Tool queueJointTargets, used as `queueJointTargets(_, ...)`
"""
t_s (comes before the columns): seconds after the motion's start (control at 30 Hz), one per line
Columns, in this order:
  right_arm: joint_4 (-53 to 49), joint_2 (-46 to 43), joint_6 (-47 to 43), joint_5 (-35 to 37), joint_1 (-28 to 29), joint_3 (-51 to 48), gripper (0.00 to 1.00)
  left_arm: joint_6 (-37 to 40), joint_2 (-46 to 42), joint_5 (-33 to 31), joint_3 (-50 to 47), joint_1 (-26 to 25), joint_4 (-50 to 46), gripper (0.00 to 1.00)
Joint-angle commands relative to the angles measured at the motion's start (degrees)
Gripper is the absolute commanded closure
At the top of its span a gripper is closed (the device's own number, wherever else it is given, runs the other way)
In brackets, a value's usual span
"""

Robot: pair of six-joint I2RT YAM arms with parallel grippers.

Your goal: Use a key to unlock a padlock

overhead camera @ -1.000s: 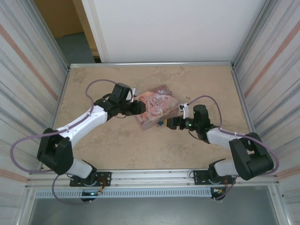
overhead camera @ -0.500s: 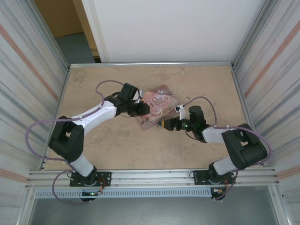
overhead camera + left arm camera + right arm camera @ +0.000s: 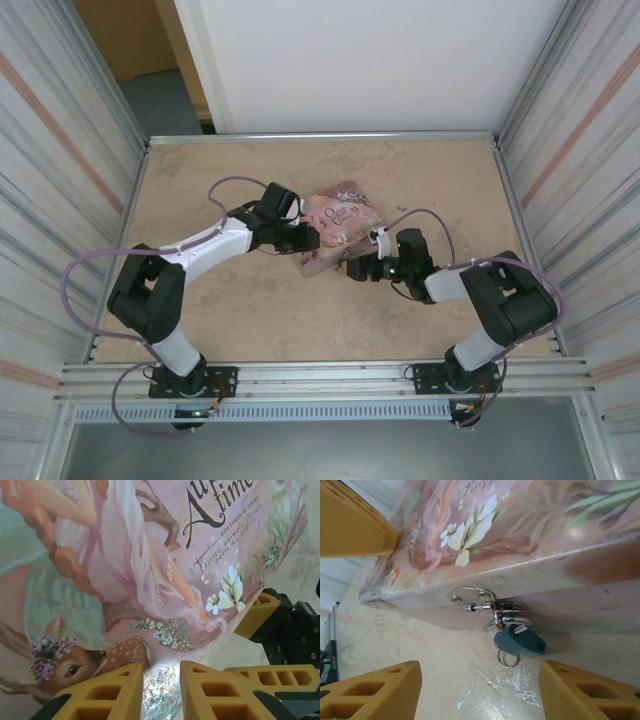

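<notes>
Beside the tin (image 3: 335,222), the right fingers (image 3: 375,692) have crept in, spread wide around the padlock (image 3: 519,642) hanging on its front hasp. The left fingers (image 3: 105,695), narrowly apart, now hover over the lid, seemingly to steady it.

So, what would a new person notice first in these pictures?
The pink illustrated tin in the middle of the table stands out first. A tiny teal padlock hangs from the clasp on its side, and the open right hand faces it. The left hand is at the tin's other side.
</notes>
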Motion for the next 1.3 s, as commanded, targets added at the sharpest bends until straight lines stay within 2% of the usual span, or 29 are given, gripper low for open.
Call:
queueJointTargets(0.0, 2.9, 1.4, -2.0, 0.9, 0.6, 1.4, 0.39, -0.8, 1.3, -1.1, -1.6, -0.4, -0.3, 0.75)
queueJointTargets(0.57, 9.9, 6.8, -2.3, 0.4, 0.5, 3.2, 0.34, -0.8, 1.7, -1.2, -2.8, -0.7, 0.0, 0.75)
queueJointTargets(0.93, 12.2, 9.0, -2.6, -4.4, 0.6, 4.4, 0.36, -0.8, 1.6, -1.2, -3.0, -0.7, 0.0, 0.75)
queueJointTargets(1.27, 12.8, 8.4, -3.3, -6.5, 0.5, 3.7, 0.44, -0.8, 1.8, -1.3, -3.1, -0.7, -0.1, 0.75)
